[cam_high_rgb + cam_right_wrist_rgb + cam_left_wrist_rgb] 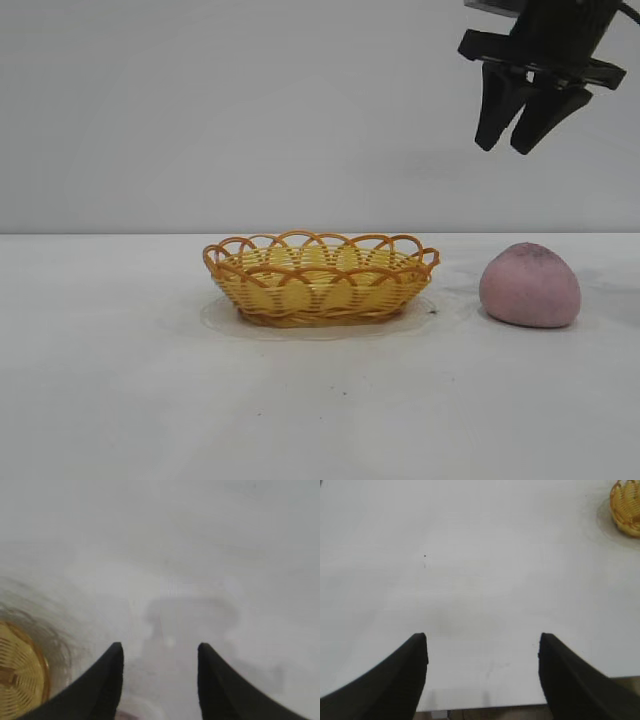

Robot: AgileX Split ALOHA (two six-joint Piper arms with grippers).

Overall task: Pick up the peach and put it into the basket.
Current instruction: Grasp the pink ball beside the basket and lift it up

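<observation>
The peach sits on the white table, untouched, off to the side of the basket with a clear strip of bare table between them. It looks matte and rounded with a slightly pointed top, and it rests flat on its broad underside, so I judge it will not roll readily when I close on it.

My right gripper hangs high in the air, above the peach and a little toward the basket side, with nothing in it. Its fingers are parted; from my own wrist I see them apart over bare table, with the basket's rim at the edge and only a faint pink sliver where the peach may be.

The step in hand is the approach. To do it well I would first shift sideways until the peach lies squarely between my fingers, then come straight down. I would probably spread wider, since the peach looks broader than the present gap. I would aim to close across its widest part, low on the body, not on the tapering top, where the grip could slide off.

My left gripper is parked away from the work, fingers spread wide over bare table, the basket only at the far corner of its view.
</observation>
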